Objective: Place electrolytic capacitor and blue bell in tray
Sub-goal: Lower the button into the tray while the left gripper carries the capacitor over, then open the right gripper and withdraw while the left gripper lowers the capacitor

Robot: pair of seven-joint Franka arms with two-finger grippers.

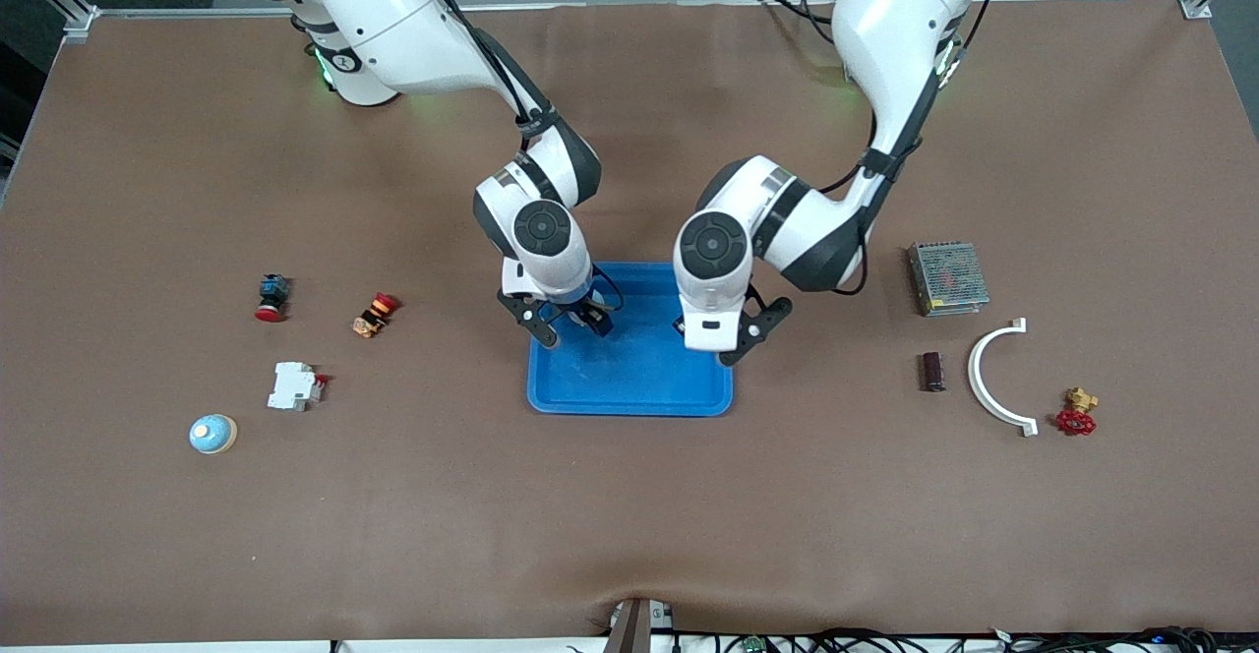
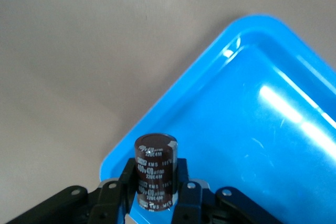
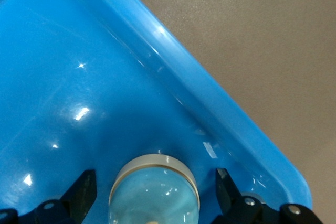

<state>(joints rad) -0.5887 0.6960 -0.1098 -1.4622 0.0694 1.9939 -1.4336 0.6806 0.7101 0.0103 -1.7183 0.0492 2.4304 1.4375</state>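
The bright-blue tray (image 1: 629,387) lies mid-table. My left gripper (image 1: 755,330) hangs over the tray's edge toward the left arm's end. In the left wrist view it (image 2: 156,190) is shut on an upright dark-brown electrolytic capacitor (image 2: 155,171) above the tray's rim (image 2: 173,114). My right gripper (image 1: 569,324) is over the tray's other end. In the right wrist view it (image 3: 155,187) is open around a pale-blue bell (image 3: 155,198) in the tray (image 3: 79,77), with gaps on both sides. The front view also shows a blue bell (image 1: 212,434) and a dark capacitor (image 1: 931,372) on the table.
Toward the right arm's end lie a red-and-blue push button (image 1: 272,297), an orange-red switch (image 1: 376,315) and a white circuit breaker (image 1: 295,385). Toward the left arm's end lie a metal power supply (image 1: 947,277), a white curved bracket (image 1: 995,378) and a brass valve with a red handle (image 1: 1078,413).
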